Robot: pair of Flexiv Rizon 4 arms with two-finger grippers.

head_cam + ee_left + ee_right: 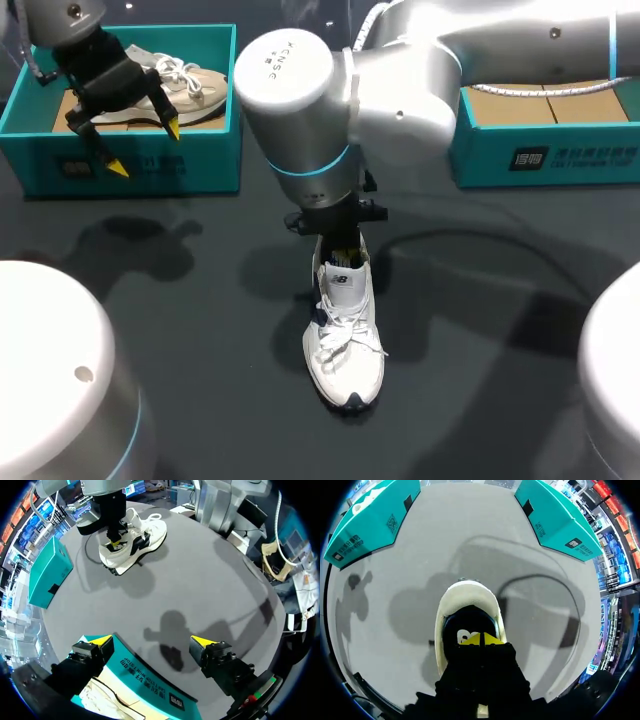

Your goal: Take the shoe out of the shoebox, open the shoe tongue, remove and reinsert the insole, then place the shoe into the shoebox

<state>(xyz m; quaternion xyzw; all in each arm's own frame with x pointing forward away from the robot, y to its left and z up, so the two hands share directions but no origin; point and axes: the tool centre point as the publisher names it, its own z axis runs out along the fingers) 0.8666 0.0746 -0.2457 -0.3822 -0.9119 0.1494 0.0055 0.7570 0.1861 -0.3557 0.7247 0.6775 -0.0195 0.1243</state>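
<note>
A white lace-up shoe (343,345) lies on the dark table, toe toward the front edge. My right gripper (340,248) hangs straight above its opening. In the right wrist view the yellow tips (480,639) are pressed together inside the shoe (467,597), beside the tongue. Whether anything thin is pinched between them does not show. My left gripper (145,148) is open above the front wall of the teal shoebox (130,165) at the back left, which holds a beige shoe (195,85). From the left wrist, the left gripper (152,641) spreads wide over that box (145,680), with the white shoe (150,532) farther off.
A second teal shoebox (545,150) lined with brown cardboard stands at the back right. Two white robot bases (50,370) (615,380) fill the front corners. The right arm's large elbow (300,90) hangs over the table's middle.
</note>
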